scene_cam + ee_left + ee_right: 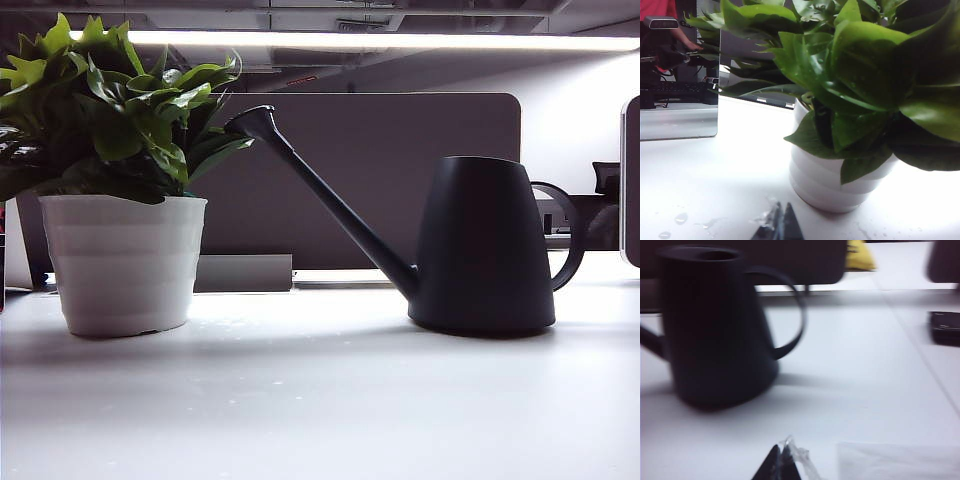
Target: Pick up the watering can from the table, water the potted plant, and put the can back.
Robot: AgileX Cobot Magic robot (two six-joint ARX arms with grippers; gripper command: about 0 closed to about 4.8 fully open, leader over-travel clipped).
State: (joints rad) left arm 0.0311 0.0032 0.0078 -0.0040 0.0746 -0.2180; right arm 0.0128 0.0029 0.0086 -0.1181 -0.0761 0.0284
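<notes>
The dark grey watering can (485, 245) stands upright on the white table (320, 400), right of centre, its long spout (320, 195) angled up toward the potted plant (120, 220) at the left. No arm shows in the exterior view. In the left wrist view the potted plant (840, 170) is close ahead, and my left gripper (781, 210) is shut and empty, low over the table just short of the pot. In the right wrist view the watering can (715, 330) stands apart from my right gripper (781, 450), which is nearly shut with a thin clear piece in it. The can's loop handle (795, 315) faces that gripper's side.
A dark grey divider panel (380, 170) runs behind the table. Water drops (680, 218) lie on the table near the left gripper. A mirror-like panel (680, 90) stands beside the plant. A dark object (944, 327) lies on the neighbouring table surface beyond the can.
</notes>
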